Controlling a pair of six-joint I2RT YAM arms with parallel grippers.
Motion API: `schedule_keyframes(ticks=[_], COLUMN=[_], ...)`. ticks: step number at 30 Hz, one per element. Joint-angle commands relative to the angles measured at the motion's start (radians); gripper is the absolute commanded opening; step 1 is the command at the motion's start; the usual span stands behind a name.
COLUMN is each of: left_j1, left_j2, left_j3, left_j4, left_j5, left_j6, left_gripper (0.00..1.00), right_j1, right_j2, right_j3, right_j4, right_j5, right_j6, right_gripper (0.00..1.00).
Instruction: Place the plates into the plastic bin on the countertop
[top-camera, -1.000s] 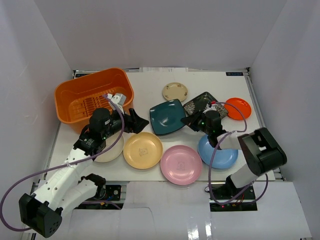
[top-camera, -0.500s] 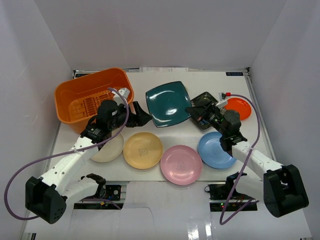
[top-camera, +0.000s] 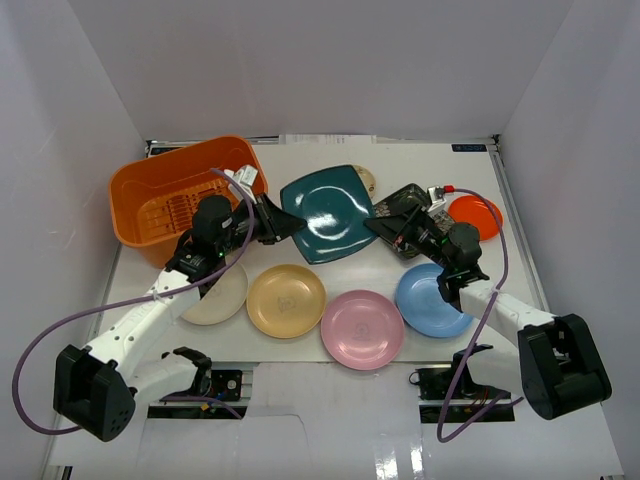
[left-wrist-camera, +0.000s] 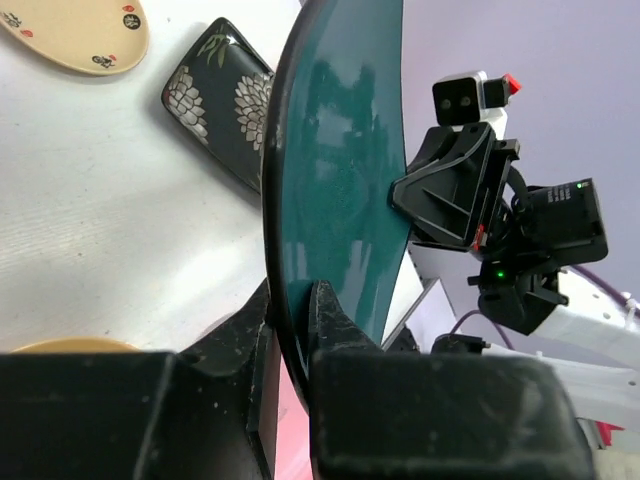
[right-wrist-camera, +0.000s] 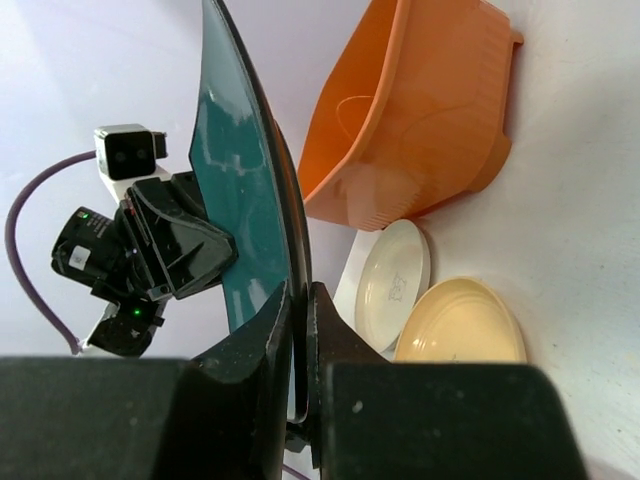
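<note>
Lifted since before, pinched tight at two edges by left gripper and right gripper: teal plate. Up in the air near the plastic bin, not inside yet. Might slip and fall if tugged two ways.

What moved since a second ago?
The dark teal plate rose off the table, pinched at opposite edges by the left gripper and right gripper. The other plates and the bin stayed put.
</note>
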Motion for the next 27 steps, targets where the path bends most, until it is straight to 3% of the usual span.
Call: schedule_keyframes(ticks=[1, 3, 4, 6, 7, 9, 10, 14, 17, 18, 22, 27], left_j1=[-0.001, 0.0, 0.002, 0.007, 0.019, 0.037, 0.065, 0.198, 0.415, 0.416, 0.618, 0.793], left_j2=[0.001, 0.005, 0.005, 0.013, 0.018, 0.038, 0.048, 0.087, 0.122, 0.122, 0.156, 0.211], left_j3=[0.007, 0.017, 0.03, 0.056, 0.076, 0.152, 0.181, 0.324, 0.338, 0.343, 0.332, 0.314], left_j4=[0.026, 0.029, 0.03, 0.025, 0.022, 0.005, -0.009, -0.014, 0.031, 0.03, -0.07, -0.119], left_j5=[-0.013, -0.019, -0.025, -0.034, -0.037, -0.037, -0.036, -0.011, 0.061, 0.064, 0.013, 0.082], left_j6=[0.032, 0.021, 0.018, 0.015, 0.015, 0.013, 0.006, -0.071, -0.195, -0.209, -0.214, -0.222], left_gripper=[0.0, 0.0, 0.0, 0.0, 0.0, 0.0, 0.0, 0.0, 0.0, 0.0, 0.0, 0.0], right_j1=[0.007, 0.008, 0.007, 0.008, 0.008, 0.008, 0.007, 0.001, 0.001, -0.001, -0.001, -0.001], right_j2=[-0.02, -0.014, -0.015, -0.04, -0.055, -0.113, -0.133, -0.238, -0.294, -0.307, -0.354, -0.377], right_j3=[0.028, 0.031, 0.034, 0.043, 0.046, 0.062, 0.068, 0.069, 0.037, 0.037, 0.014, 0.008], right_j4=[0.204, 0.193, 0.178, 0.095, 0.054, -0.046, -0.136, -0.269, -0.342, -0.358, -0.453, -0.522], right_j5=[-0.045, -0.061, -0.073, -0.073, -0.068, -0.038, -0.02, 0.001, 0.014, 0.014, 0.039, 0.054], right_j6=[0.079, 0.077, 0.068, 0.015, -0.011, -0.071, -0.134, -0.234, -0.286, -0.298, -0.381, -0.463], right_gripper=[0.08, 0.17, 0.39, 0.61, 0.79, 0.94, 0.97, 0.92, 0.92, 0.92, 0.93, 0.94])
